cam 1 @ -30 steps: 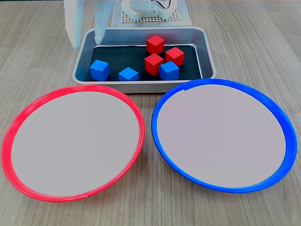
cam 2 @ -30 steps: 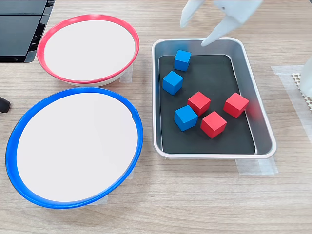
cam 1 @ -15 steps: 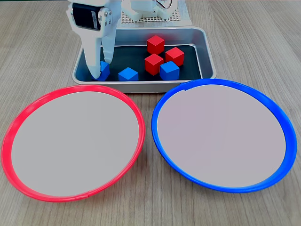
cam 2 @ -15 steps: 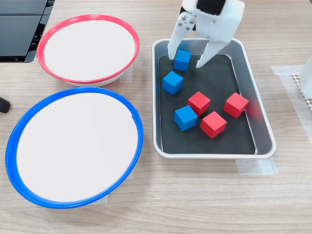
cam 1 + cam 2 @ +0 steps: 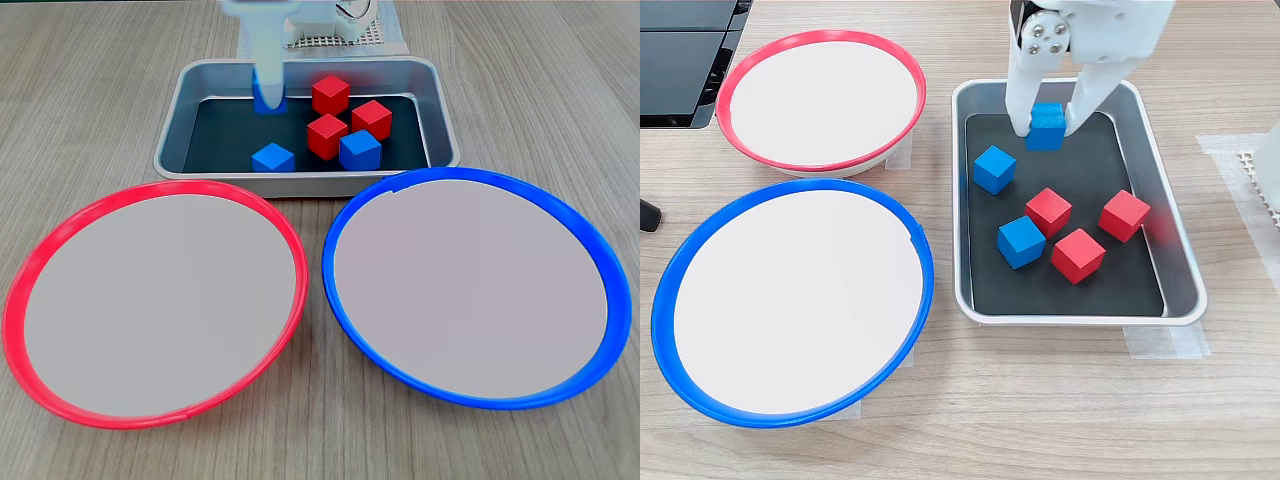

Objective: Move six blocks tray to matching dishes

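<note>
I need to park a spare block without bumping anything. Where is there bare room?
Both dishes are bare: the red-rimmed dish and the blue-rimmed dish. In the tray, the end nearest the gripper, shut on a blue block, is free. The other end is crowded with five blocks.

Pale wood-grain tabletop (evenly lit), a black panel at one corner.
</note>
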